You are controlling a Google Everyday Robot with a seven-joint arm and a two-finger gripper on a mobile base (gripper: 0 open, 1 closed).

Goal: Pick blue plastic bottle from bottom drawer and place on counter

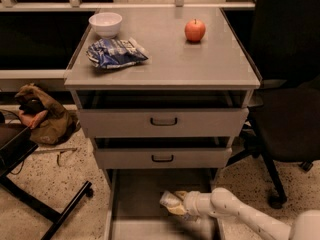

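The bottom drawer stands pulled open under the grey cabinet, its flat grey floor showing. My gripper reaches into it from the lower right on a white arm. At its tip lies the blue plastic bottle, a small pale clear shape, right against the gripper and partly covered by it. The counter is the flat grey cabinet top above.
On the counter sit a white bowl, a blue-and-white snack bag and a red apple. Two shut drawers with black handles are above the open one. A black office chair stands right, a brown bag left.
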